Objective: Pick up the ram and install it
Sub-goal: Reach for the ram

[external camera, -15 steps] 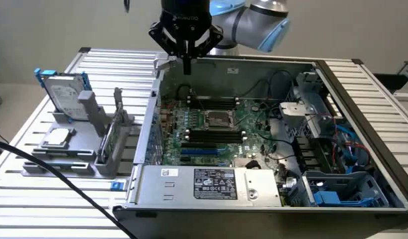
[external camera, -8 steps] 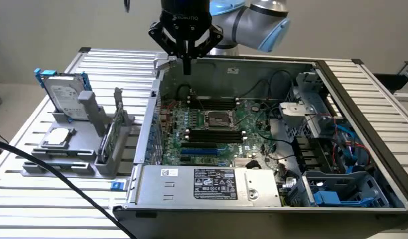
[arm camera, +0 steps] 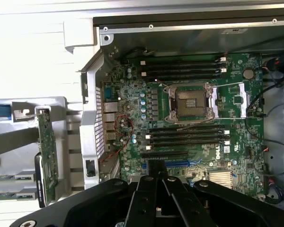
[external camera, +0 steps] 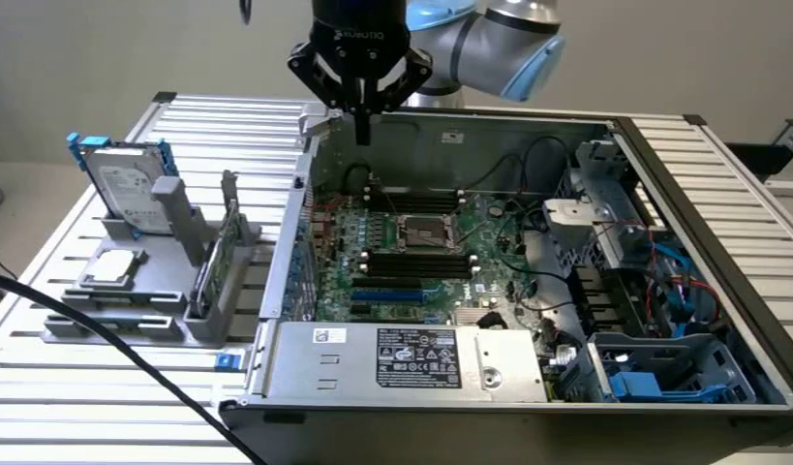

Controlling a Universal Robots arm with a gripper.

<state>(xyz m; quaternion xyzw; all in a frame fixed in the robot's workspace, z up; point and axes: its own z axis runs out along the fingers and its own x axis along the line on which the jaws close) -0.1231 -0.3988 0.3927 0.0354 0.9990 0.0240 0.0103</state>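
A power supply fronts the open case, whose motherboard slots look empty. The ram stands on edge in a grey rack on the table, at the exterior view's left, ungrasped; pickup and installation are both undone. The gripper hovers over the motherboard, fingers pressed together, holding nothing.

in the wrist view the gripper covers 1 edge of the motherboard. the ram stands nearly edge-on, its chips too small to make out. the power supply label is too small to read.
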